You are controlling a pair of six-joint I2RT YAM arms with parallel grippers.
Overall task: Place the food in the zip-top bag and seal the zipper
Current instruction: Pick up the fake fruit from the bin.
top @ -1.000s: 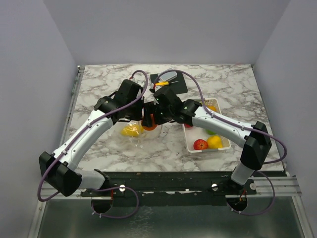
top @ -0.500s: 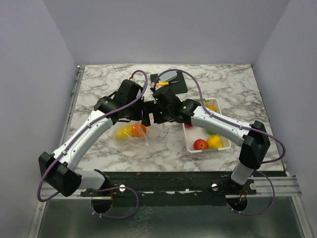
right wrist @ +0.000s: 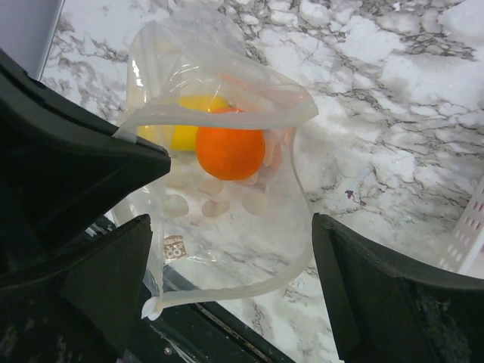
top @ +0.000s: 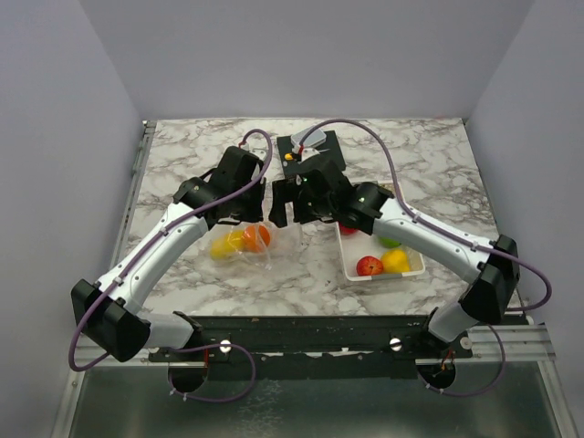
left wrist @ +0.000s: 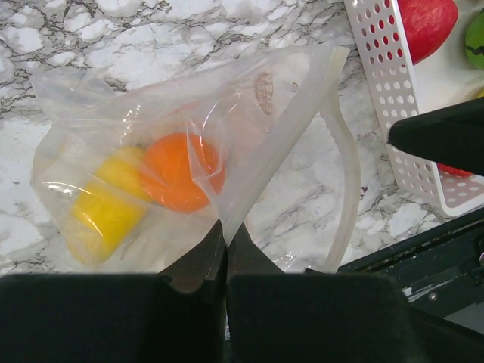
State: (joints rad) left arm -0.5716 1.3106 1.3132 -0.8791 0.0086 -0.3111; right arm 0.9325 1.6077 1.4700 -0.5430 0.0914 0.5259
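Change: the orange fruit (right wrist: 230, 153) has left the right end effector (right wrist: 231, 219) and now sits inside the zip-top bag (left wrist: 249, 106), touching the yellow fruit (left wrist: 106, 208) already there
Right end effector: jaws spread wide with nothing between them, drawn back from the bag mouth since a second ago
Left end effector (left wrist: 225, 227): pinched fully closed on the bag's upper lip, holding the mouth propped open above the desk (left wrist: 151, 30)
Zipper (left wrist: 291, 128): unsealed, its two strips gaping well apart
Bag position: lying on the desk just left of the basket (left wrist: 386, 83)
Remaining food: red fruit (top: 370, 265), yellow piece (top: 396, 260) and green piece (top: 390, 242) in the basket; the arm hides its far end, so possibly more
Meaning: two pieces loaded; another pick from the basket is probably due before any sealing
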